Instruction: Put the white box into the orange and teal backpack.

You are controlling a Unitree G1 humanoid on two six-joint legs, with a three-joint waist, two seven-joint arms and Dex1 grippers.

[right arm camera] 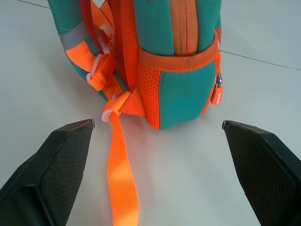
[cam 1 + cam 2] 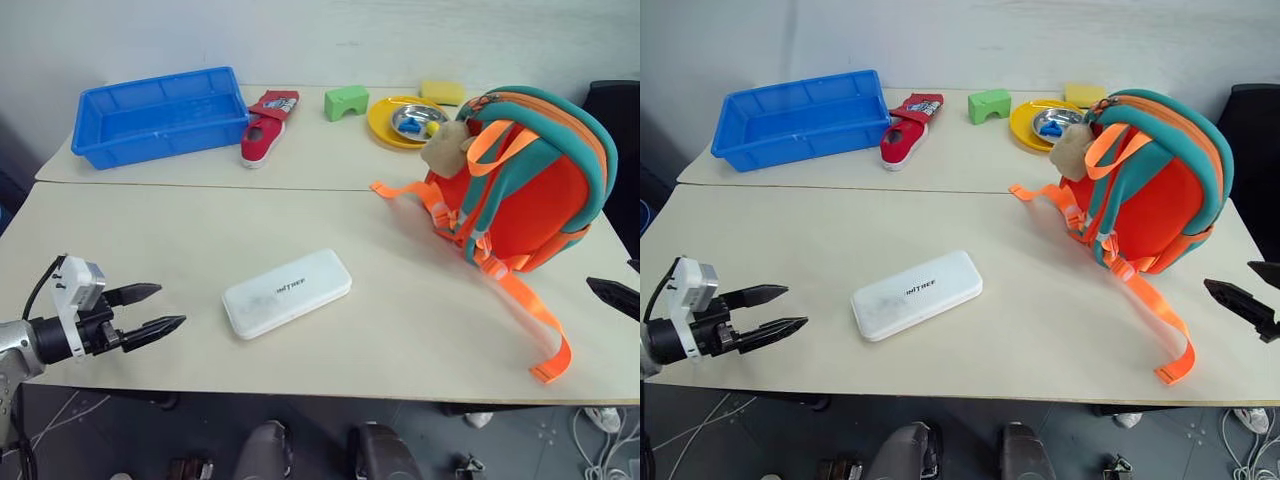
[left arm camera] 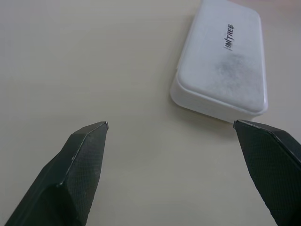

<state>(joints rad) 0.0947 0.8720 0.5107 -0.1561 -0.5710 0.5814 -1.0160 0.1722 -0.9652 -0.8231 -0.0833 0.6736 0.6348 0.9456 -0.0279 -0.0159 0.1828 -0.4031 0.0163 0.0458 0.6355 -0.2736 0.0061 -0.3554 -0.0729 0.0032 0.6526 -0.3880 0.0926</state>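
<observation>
The white box (image 2: 287,293) lies flat on the near table, slightly left of centre, its grey lettering up; it also appears as the white box (image 3: 221,61) ahead of my left fingers. My left gripper (image 2: 155,309) hovers open to the left of the box, apart from it, with nothing between its fingers. The orange and teal backpack (image 2: 525,180) stands upright at the right, straps facing me, a beige plush charm (image 2: 443,147) hanging near its top. My right gripper (image 2: 1252,290) is open at the right edge, facing the backpack (image 1: 181,61) side pocket, clear of it.
A blue bin (image 2: 160,115), a red shoe (image 2: 263,136), a green block (image 2: 346,101), a yellow plate (image 2: 388,125) holding a metal bowl, and a yellow sponge (image 2: 442,91) sit on the far table. An orange strap (image 2: 535,320) trails toward the front edge.
</observation>
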